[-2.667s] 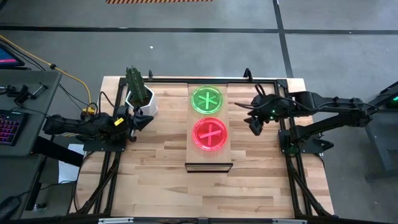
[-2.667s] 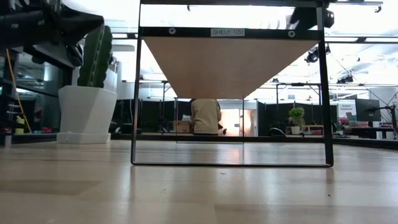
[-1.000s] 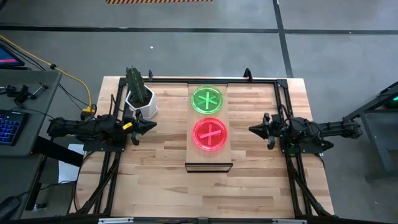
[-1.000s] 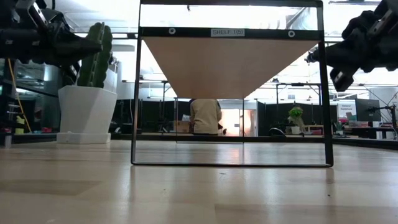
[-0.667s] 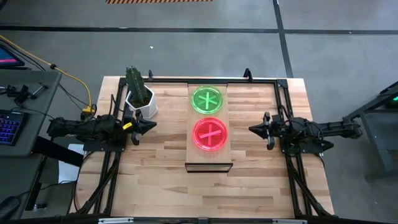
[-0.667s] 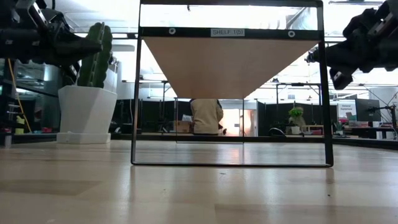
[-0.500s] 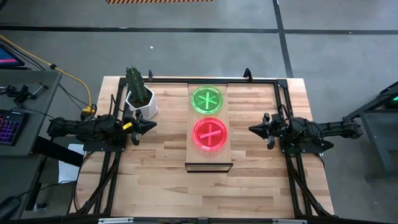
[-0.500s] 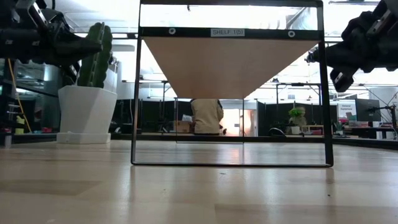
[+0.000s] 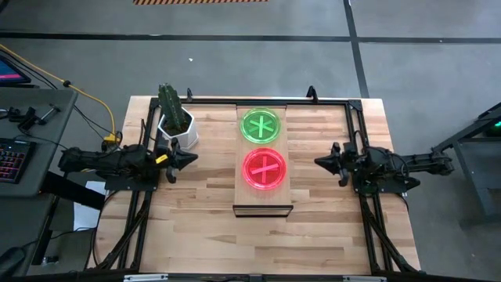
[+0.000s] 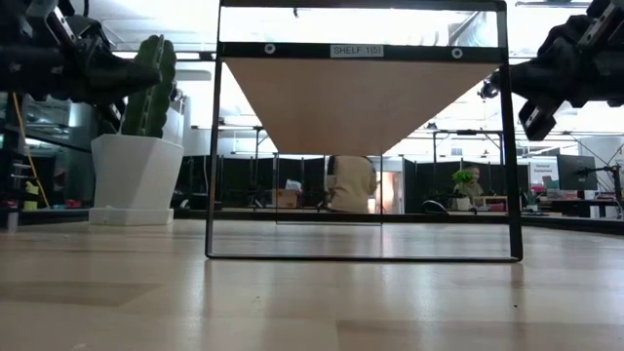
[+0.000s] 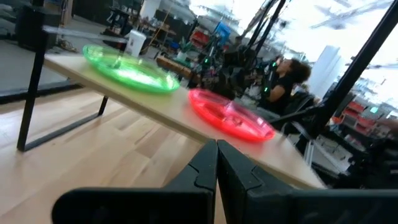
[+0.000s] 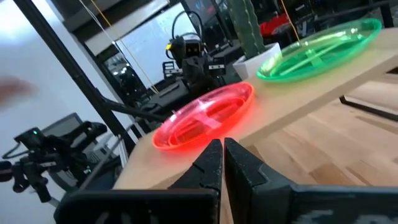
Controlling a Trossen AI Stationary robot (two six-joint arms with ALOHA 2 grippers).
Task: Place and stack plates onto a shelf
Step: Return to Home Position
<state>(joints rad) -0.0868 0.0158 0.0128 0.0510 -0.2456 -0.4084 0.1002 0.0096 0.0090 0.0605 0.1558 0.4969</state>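
A green plate [image 9: 260, 125] and a pink-red plate [image 9: 264, 168] lie flat on the shelf [image 9: 264, 200], a raised light-wood board in the table's middle; the green one is the farther of the two. Both plates show in the left wrist view, green [image 11: 129, 70] and red [image 11: 231, 114], and in the right wrist view, green [image 12: 320, 48] and red [image 12: 205, 115]. My left gripper [image 9: 192, 157] hovers shut to the shelf's left, pointing at it. My right gripper [image 9: 318, 162] hovers shut to the shelf's right, also pointing at it. Neither holds anything.
A cactus in a white pot [image 9: 178, 124] stands at the far left of the table, just behind my left gripper. A dark frame [image 9: 352, 117] runs along the table's edges. A person [image 10: 351, 183] is in the room behind the table.
Both arms have moved down. The person in the room behind has moved a little to the right.
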